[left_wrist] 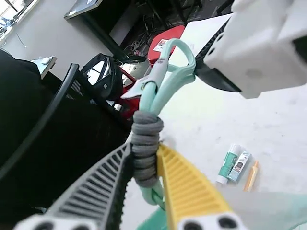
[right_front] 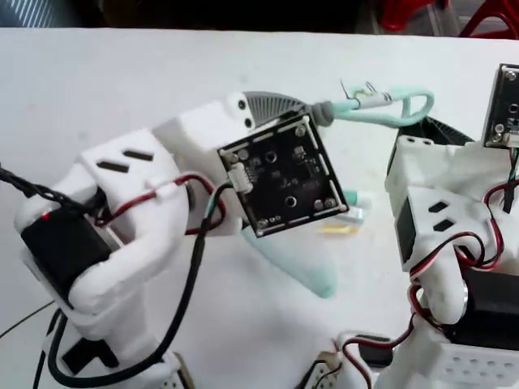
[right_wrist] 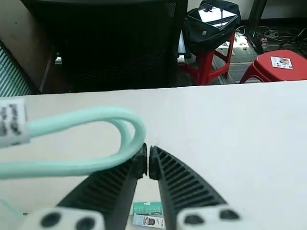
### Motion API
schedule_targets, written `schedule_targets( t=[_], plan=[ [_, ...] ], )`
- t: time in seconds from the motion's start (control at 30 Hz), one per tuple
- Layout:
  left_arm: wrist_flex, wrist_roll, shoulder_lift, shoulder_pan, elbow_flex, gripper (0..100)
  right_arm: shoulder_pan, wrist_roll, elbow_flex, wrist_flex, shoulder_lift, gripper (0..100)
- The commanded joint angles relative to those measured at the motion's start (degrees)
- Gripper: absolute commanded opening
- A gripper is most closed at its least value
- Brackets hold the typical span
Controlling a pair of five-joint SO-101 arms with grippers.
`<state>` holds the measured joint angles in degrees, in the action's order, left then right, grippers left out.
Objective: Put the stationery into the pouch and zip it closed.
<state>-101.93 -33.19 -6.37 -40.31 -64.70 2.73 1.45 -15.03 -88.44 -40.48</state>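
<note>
White table [right_front: 122,81], mint pouch [right_front: 302,271], labelled stationery [left_wrist: 232,164]

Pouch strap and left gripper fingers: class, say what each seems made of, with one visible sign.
Pouch strap: probably soft silicone-like cord, matte mint; bends in a smooth loop. Fingers of the left gripper: likely hard plastic, matte grey and yellow, ribbed.

A mint-green see-through plastic pouch [right_front: 302,274] lies a little toward 5 o'clock of the high view's centre, partly hidden. Its mint cord wrist loop [right_front: 396,111], bound by a grey wrapped collar [left_wrist: 145,139] and bearing a white printed label [left_wrist: 142,87], stretches toward 1 o'clock, the collar pinched in the left gripper [left_wrist: 145,154]. At the pouch's 3 o'clock, side by side, lie a green-and-white glue stick [left_wrist: 228,163], a small flat printed packet [left_wrist: 238,166] and a thin orange stick [left_wrist: 251,176].
</note>
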Motion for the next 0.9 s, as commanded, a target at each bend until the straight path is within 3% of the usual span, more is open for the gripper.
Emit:
schedule_targets(
  t=[0.0, 0.23, 0.37, 0.5, 0.67, 0.87],
  plan=[
    [1.0, -0.3, -1.6, 3.6, -0.5, 2, 0.2, 0.2, -0.2, 0.0, -0.7, 2.1],
    [2.4, -0.1, -1.6, 5.7, -0.5, 2, -3.0, 0.2, -0.4, -3.9, -0.7, 1.9],
    [5.4, 0.4, -1.6, 5.8, -0.1, 2, -12.1, 4.5, -0.2, -8.9, -2.9, 1.9],
    [10.9, 6.5, -1.5, 8.7, 0.0, 2, -20.8, 8.9, -0.2, -9.7, -8.9, 1.8],
    [15.2, 10.6, -1.5, 12.1, 0.0, 2, -29.6, 9.5, 1.6, -9.6, -12.8, 1.8],
    [15.5, 11.2, -1.5, 12.2, 0.0, 2, -27.8, 9.5, 11.1, -4.7, -13.3, 2.3]
  ],
)
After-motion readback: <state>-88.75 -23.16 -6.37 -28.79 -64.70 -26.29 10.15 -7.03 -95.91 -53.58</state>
